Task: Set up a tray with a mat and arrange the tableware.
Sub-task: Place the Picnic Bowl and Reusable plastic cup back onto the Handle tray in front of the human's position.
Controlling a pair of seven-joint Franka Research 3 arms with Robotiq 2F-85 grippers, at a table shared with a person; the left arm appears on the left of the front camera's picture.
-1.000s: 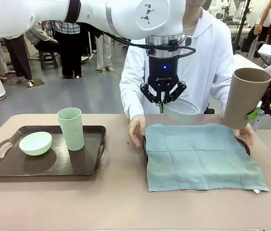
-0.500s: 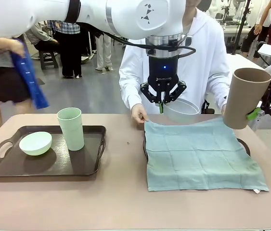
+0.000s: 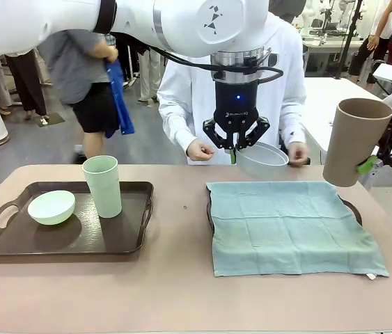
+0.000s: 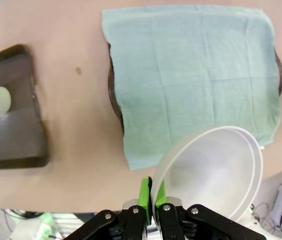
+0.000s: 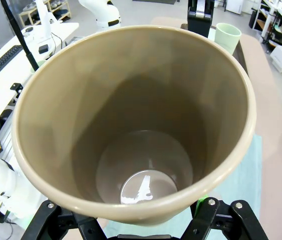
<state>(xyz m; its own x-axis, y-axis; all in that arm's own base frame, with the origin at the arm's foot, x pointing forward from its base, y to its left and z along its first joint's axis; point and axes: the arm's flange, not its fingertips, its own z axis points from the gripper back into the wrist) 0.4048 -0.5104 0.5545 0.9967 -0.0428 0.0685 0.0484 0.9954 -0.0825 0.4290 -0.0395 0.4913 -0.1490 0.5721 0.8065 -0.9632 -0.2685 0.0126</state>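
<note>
A teal mat [image 3: 289, 226] lies spread over a dark tray whose rim [image 3: 209, 212] peeks out at its sides. Above the mat's far edge my left gripper [image 3: 234, 149] is shut on the rim of the small white bowl [image 3: 262, 158]. In the left wrist view that gripper [image 4: 152, 197] pinches the bowl [image 4: 211, 175] over the mat [image 4: 191, 70]. At the right, my right gripper [image 3: 373, 165] is shut on the tall brown cup [image 3: 352, 142], held tilted in the air beside the mat. The cup's inside [image 5: 135, 130] is empty.
A second dark tray [image 3: 63, 240] at the left holds a pale green bowl [image 3: 51, 207] and a tall pale green cup [image 3: 103, 186]. The person's hands [image 3: 199, 149] rest at the table's far edge behind the mat. Bare tabletop lies between the trays.
The person's hands have let go of the mat and drawn back to the far edge. Someone walks past behind. Both arms hold still.
</note>
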